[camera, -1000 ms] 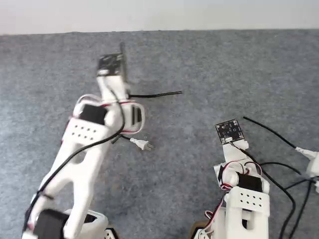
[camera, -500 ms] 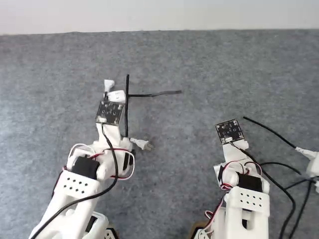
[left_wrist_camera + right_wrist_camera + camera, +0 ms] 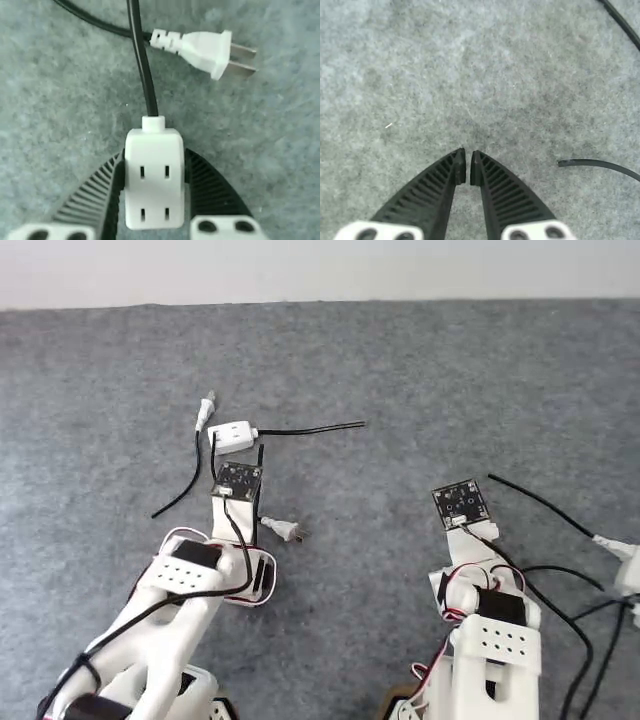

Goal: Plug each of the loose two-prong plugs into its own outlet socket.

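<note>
lab setup, grey felt tabletop (image 3: 450,360)

White plastic outlet socket block (image 3: 152,177) on a black cord (image 3: 142,60); white two-prong plug (image 3: 205,48) with dull metal prongs; mottled grey felt table cover (image 3: 60,110); black ribbed fingers (image 3: 210,185) on the left gripper (image 3: 152,154).

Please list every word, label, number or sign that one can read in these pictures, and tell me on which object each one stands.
No text can be read in any view.
White plastic outlet socket block: only slots, no print.
White two-prong plug: no marking to be seen.
Small black square board on the right arm's wrist: any marks on it are too small to read.
</note>
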Controlling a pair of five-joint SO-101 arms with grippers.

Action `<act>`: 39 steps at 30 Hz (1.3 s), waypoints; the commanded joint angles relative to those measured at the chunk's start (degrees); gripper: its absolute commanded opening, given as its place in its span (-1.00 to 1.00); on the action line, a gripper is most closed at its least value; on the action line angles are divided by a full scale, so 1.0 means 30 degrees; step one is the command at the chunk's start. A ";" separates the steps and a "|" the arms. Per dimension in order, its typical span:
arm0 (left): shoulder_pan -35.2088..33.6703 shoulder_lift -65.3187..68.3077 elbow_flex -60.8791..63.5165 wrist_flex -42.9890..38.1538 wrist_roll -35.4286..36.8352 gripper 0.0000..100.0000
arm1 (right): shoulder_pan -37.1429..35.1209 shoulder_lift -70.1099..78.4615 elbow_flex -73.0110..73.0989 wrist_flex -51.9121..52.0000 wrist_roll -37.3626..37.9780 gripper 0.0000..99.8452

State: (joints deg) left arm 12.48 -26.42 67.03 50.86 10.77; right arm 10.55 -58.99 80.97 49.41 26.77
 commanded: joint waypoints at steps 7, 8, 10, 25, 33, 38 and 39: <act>-0.0117 -0.0322 -0.0982 -0.0264 0.1289 -0.35 | -0.0015 -0.0278 -0.0088 -0.0337 0.0000 -0.95; -0.0117 -0.0615 -0.0982 -0.0176 0.1348 -0.35 | -0.0015 -0.0249 -0.0088 -0.0366 0.0000 -0.95; -0.0293 -0.1465 -0.1040 0.0498 0.1348 -0.35 | -0.0015 -0.0249 -0.0088 -0.0366 0.0000 -0.95; -0.8264 -1.2337 -0.0190 0.3663 -0.1495 -0.35 | -0.0220 -0.0161 -0.0557 0.0161 0.0059 -0.94; -1.1194 -1.2396 0.2593 0.1524 -0.1495 -0.35 | -0.5231 -0.0073 -0.6388 0.4469 0.0000 -0.94; -1.1985 -1.0901 0.2564 0.0527 -0.1465 -0.35 | -0.9187 0.2623 -1.1282 0.6139 0.0000 -0.94; -1.1985 -1.0403 0.2535 0.0117 -0.1465 -0.35 | -0.9832 0.3795 -1.2366 0.6286 -0.0059 -0.94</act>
State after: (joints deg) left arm -22.95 -60.44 75.30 54.73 6.81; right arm -13.45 -54.33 55.03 66.55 26.68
